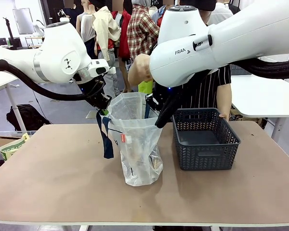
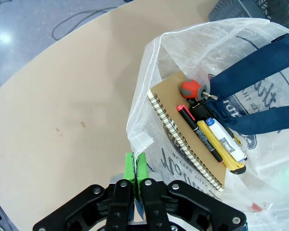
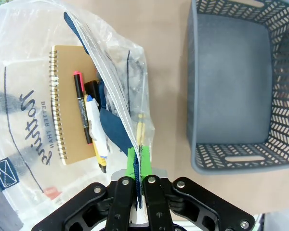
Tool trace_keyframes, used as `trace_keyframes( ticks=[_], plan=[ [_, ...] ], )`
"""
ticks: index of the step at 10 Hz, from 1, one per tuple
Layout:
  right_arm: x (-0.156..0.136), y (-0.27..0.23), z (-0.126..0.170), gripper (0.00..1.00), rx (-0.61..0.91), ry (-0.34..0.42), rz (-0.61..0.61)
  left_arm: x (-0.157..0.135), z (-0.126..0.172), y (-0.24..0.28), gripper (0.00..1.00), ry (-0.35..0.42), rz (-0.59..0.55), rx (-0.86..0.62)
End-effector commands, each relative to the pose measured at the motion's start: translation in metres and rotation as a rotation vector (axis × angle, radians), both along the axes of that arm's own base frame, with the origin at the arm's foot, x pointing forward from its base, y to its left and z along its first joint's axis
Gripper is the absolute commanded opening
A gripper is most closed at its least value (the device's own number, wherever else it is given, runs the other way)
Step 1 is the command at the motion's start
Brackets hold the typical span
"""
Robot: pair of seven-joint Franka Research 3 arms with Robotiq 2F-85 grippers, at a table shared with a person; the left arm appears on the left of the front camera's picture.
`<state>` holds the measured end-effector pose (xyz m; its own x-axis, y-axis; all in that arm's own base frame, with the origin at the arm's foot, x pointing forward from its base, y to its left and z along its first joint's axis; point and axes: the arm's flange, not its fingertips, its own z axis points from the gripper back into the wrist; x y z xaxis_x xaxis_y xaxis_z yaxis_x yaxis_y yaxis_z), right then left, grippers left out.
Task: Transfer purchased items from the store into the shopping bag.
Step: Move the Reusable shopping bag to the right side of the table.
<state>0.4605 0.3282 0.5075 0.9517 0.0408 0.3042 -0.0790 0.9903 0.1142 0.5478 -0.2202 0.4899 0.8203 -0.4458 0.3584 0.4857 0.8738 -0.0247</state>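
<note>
The shopping bag (image 1: 137, 144), translucent white with navy handles, stands upright mid-table with its mouth held wide. My left gripper (image 1: 102, 102) is shut on its left rim, green pads pinching the plastic (image 2: 136, 168). My right gripper (image 1: 160, 118) is shut on the right rim (image 3: 137, 163). Inside the bag lie purchased items: a brown spiral notebook (image 2: 183, 139), a red-handled screwdriver (image 2: 195, 90), a black marker with a pink cap (image 3: 81, 106), a yellow cutter and a white pen-like item with a blue tip. The store, a dark grey lattice basket (image 1: 207, 156), sits right of the bag, and its floor (image 3: 231, 82) is bare.
A person in a striped top stands behind the table, one hand (image 1: 138, 71) raised above the bag and the other at the basket's far right corner. The tan tabletop (image 1: 58, 163) lies open to the left and in front of the bag.
</note>
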Motion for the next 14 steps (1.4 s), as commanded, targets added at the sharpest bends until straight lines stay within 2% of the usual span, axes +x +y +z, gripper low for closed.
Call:
trace_keyframes(
  ticks=[1,11,14],
  plan=[
    [-0.002,-0.003,-0.001,0.00,0.008,-0.010,-0.011,0.000,0.001,0.001,0.00,-0.003,0.003,0.000],
    [0.000,0.000,0.000,0.00,0.000,0.000,0.000,0.000,0.000,0.000,0.00,0.000,0.000,0.000],
    [0.007,0.042,-0.005,0.00,0.003,0.062,0.116,-0.005,0.006,-0.010,0.00,0.036,0.023,-0.149]
  ],
)
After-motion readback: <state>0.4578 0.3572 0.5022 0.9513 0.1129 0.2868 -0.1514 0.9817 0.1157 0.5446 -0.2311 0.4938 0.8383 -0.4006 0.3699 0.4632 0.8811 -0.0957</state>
